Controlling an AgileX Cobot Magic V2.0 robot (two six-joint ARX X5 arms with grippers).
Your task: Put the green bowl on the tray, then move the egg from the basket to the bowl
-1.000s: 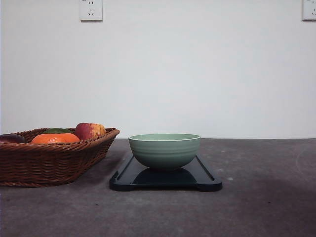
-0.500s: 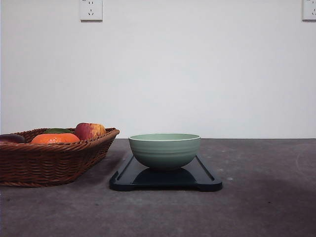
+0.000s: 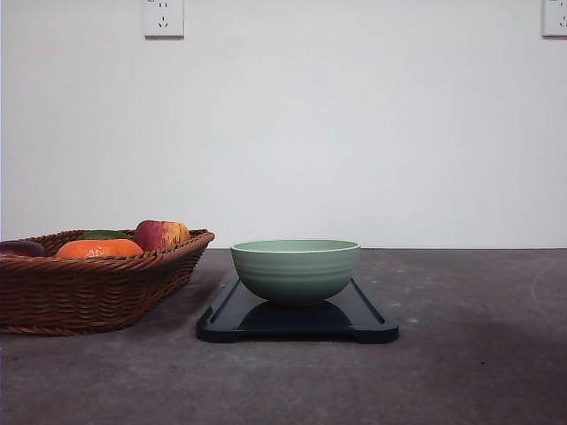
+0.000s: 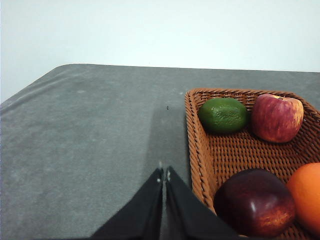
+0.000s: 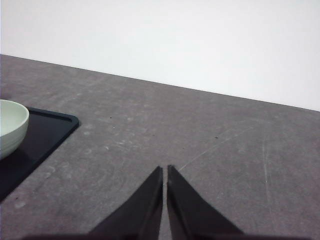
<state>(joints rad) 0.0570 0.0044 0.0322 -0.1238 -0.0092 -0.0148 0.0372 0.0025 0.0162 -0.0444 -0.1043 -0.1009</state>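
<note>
Bare lab-like setup: grey table, blank white wall, sockets.

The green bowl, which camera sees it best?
The front view. There the pale sage-green round ceramic bowl shows whole, from rim to base, sitting on the flat black rectangular tray. The right wrist view catches just a slice of its rim and side at the picture's edge.

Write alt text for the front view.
A green bowl sits on a black tray at the centre of a grey table. To its left, apart from it, a wicker basket holds an orange and an apple.
</note>
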